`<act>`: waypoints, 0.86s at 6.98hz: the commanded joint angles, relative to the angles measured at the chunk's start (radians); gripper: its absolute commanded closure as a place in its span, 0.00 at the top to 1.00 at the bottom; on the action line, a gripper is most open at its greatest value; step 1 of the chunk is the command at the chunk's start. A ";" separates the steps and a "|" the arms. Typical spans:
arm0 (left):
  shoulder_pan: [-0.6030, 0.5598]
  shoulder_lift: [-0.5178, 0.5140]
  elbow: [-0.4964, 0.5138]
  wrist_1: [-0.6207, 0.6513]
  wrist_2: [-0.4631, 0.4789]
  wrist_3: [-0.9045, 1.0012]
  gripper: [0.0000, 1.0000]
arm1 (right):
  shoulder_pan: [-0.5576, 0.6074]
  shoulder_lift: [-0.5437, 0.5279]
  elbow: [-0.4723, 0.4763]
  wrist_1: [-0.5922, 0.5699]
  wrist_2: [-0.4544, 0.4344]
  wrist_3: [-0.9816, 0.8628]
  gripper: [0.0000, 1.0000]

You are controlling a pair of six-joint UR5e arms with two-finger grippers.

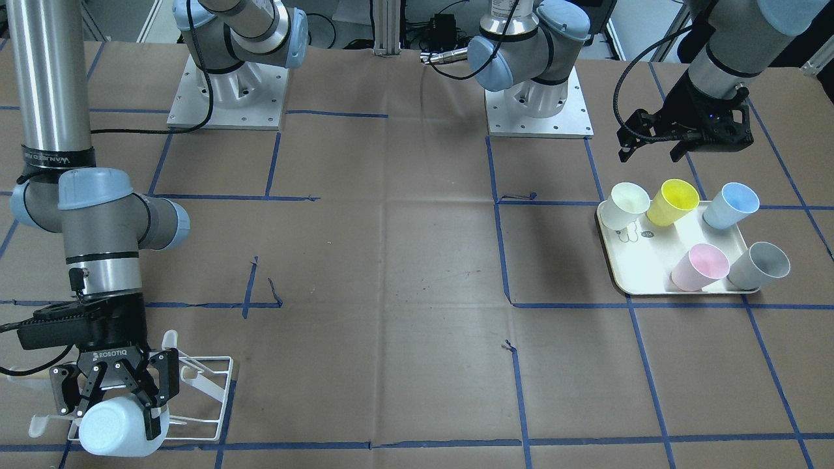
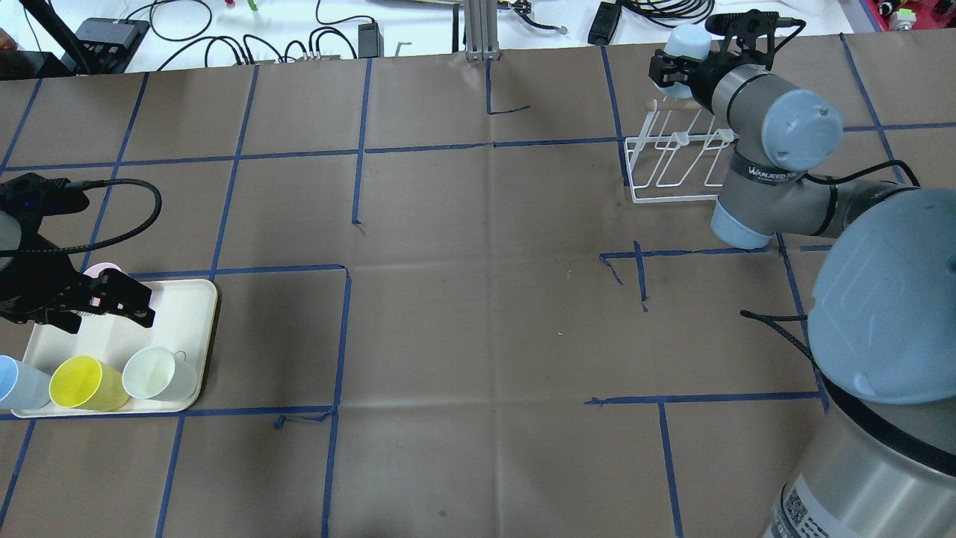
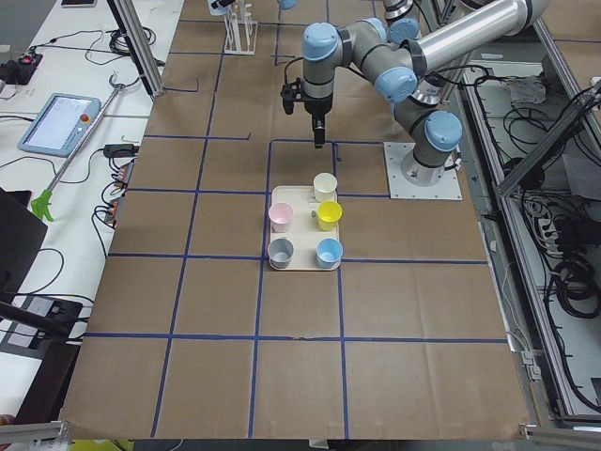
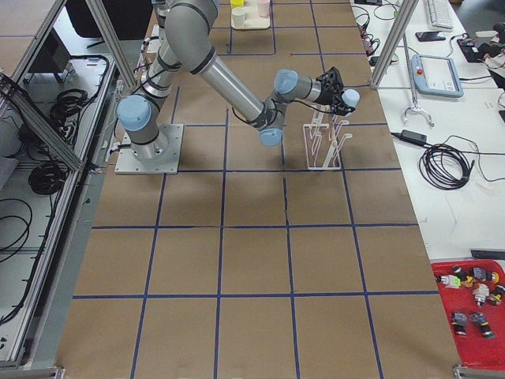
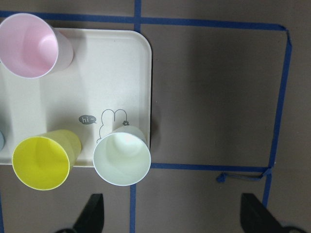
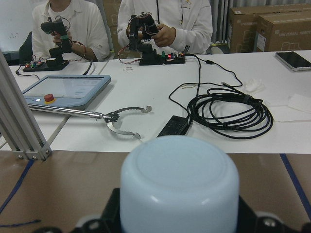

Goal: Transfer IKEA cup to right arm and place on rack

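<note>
Bright, even overhead lighting casts soft shadows; pictures are mostly sharp.

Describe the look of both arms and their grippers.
The right arm and left arm are silver-grey tubes with pale blue joint caps. The right gripper and left gripper are black, two-fingered, with black cables; the right one reads ROBOTIQ in white.

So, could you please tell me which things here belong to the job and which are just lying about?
In the job: cup, held by the right gripper; rack; left gripper, open; white cup.
Lying about: tray; yellow cup; blue cup; pink cup; grey cup; coiled cable.
</note>
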 commanded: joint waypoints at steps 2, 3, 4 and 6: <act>0.010 -0.018 -0.060 0.061 0.001 0.012 0.99 | 0.000 0.000 0.010 0.001 0.000 0.005 0.96; 0.010 -0.029 -0.113 0.131 0.001 0.014 0.99 | 0.000 0.000 0.010 0.001 -0.001 0.006 0.99; 0.010 -0.034 -0.171 0.224 0.003 0.020 0.99 | 0.000 -0.002 0.009 0.001 -0.001 0.006 0.99; 0.015 -0.067 -0.253 0.358 0.006 0.072 0.99 | 0.000 -0.012 -0.008 0.001 0.005 0.009 0.99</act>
